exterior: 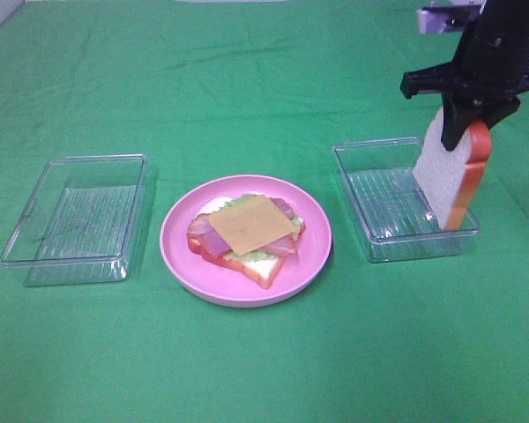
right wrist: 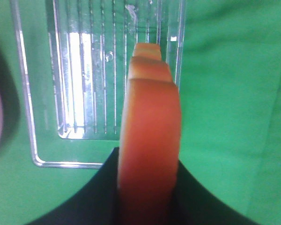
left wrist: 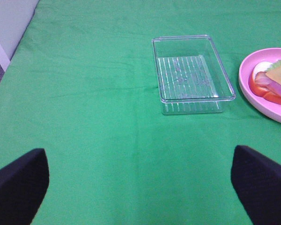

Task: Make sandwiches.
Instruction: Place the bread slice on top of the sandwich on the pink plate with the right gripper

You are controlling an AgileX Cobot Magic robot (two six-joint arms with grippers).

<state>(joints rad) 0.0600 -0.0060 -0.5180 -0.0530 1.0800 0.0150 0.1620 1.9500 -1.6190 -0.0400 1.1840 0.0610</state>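
Note:
An open sandwich (exterior: 247,234) lies on the round pink plate (exterior: 183,251) at the table's middle: a bread slice, lettuce, bacon strips and a yellow cheese square on top. It also shows in the left wrist view (left wrist: 273,83). My right gripper (exterior: 463,123) is shut on a white bread slice (exterior: 448,178) with orange-brown crust, held on edge above the right clear tray (exterior: 376,159). The right wrist view shows the crust (right wrist: 150,140) between the fingers, over the tray (right wrist: 84,70). My left gripper (left wrist: 140,183) is open and empty above bare cloth.
An empty clear tray (exterior: 78,218) stands left of the plate; it shows in the left wrist view (left wrist: 189,75). A green cloth covers the table. A pale surface shows beyond the cloth at the far right corner.

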